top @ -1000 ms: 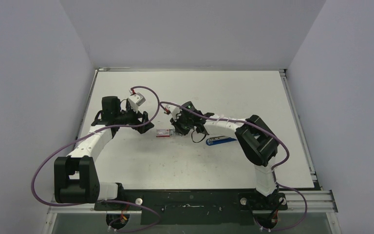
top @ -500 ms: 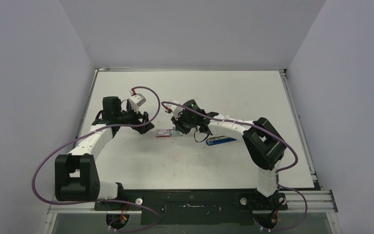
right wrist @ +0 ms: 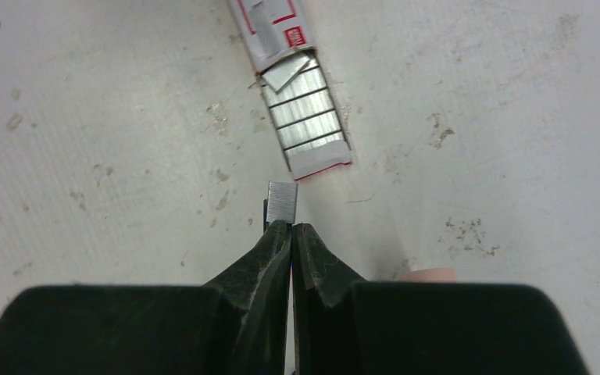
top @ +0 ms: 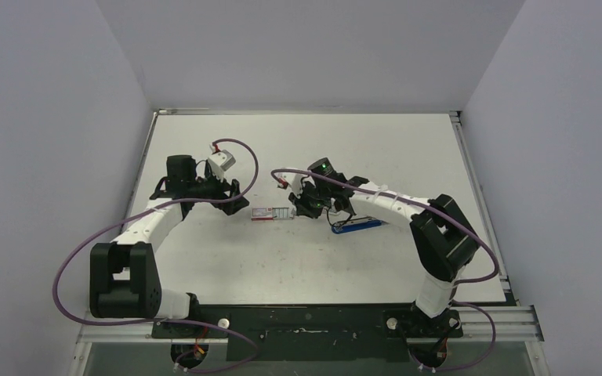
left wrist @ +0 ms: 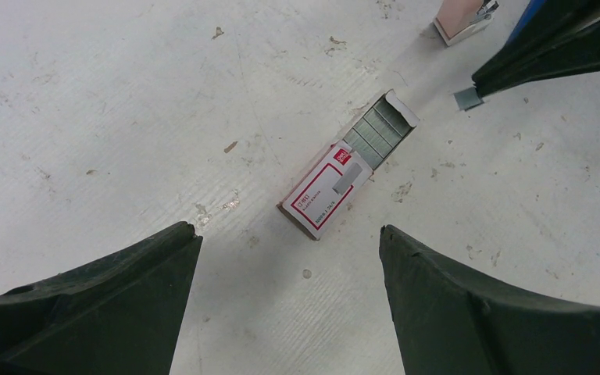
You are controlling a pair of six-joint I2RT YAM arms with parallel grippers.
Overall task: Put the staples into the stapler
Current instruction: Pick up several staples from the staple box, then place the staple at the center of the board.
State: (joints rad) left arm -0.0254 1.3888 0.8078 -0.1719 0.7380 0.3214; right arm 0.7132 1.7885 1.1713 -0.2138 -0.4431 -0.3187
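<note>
Your right claw (right wrist: 291,226) pinches the short silvery staple strip (right wrist: 282,201) by its end beside the red-and-white cardboard box (right wrist: 272,27) — it may slip before reaching the slim blue stapler (top: 357,225) nearby — while your left claw (left wrist: 289,234) hangs spread wide.

there are 1 red-and-white staple box (left wrist: 336,181), 1 staple strip (right wrist: 282,201) outside it, 1 blue stapler (top: 357,225) and 1 pink block (left wrist: 458,19).

Shiny metal staples (right wrist: 305,109), glossy cardboard box (left wrist: 324,191), scuffed matt table (left wrist: 125,117)

White table (top: 282,266): staples box (top: 271,213), stapler (top: 358,225), pink block (left wrist: 459,19)
</note>
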